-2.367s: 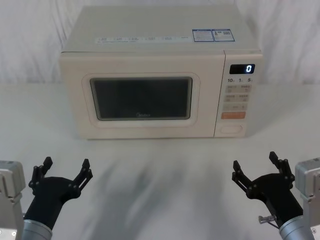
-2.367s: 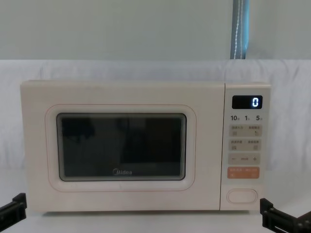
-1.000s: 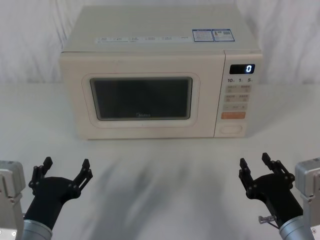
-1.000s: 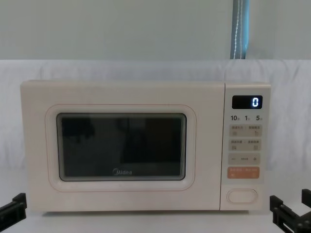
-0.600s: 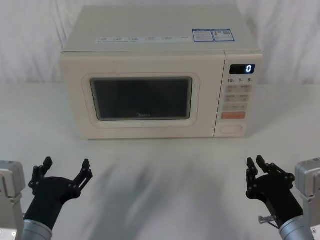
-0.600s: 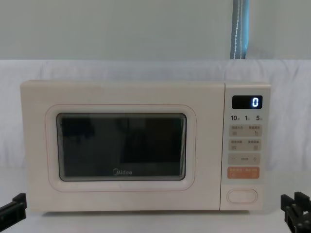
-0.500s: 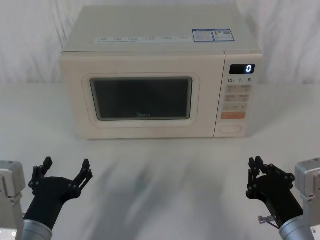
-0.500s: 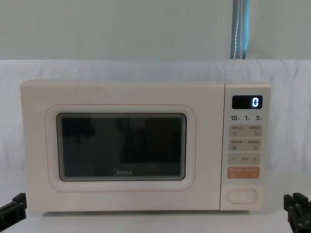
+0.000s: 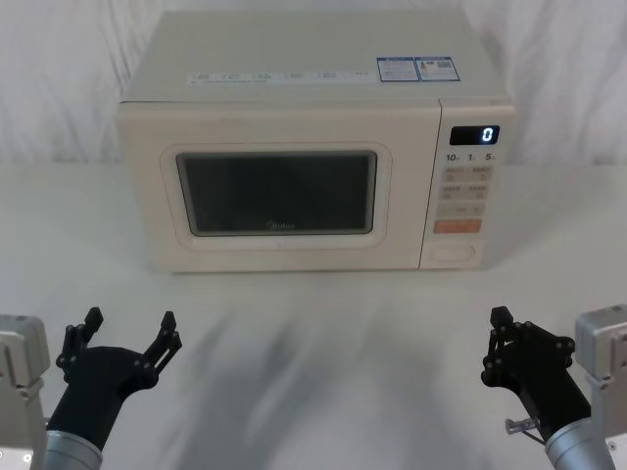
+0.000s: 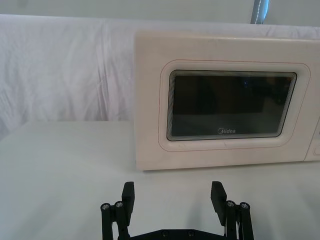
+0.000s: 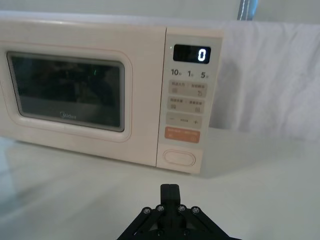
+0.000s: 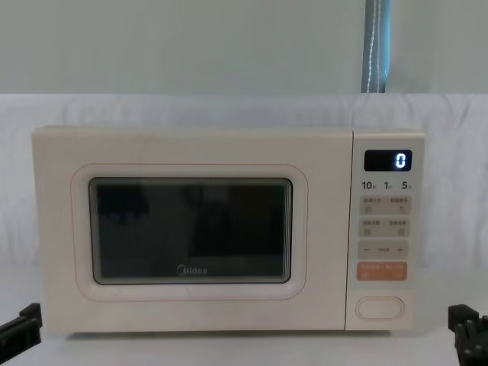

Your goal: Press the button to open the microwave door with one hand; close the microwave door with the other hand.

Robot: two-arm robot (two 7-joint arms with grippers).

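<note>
Looking down from the head: microwave door (image 9: 279, 191) shut, button (image 9: 455, 253) unpressed, nothing done yet. Left tool (image 9: 125, 338) spread, parked. Right wrist: my right tool (image 11: 169, 191) pressed together, well short of the button.

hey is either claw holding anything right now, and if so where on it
Nothing is held. The left claw is open and the right claw is shut on nothing, both low over the table, well short of the microwave door.
</note>
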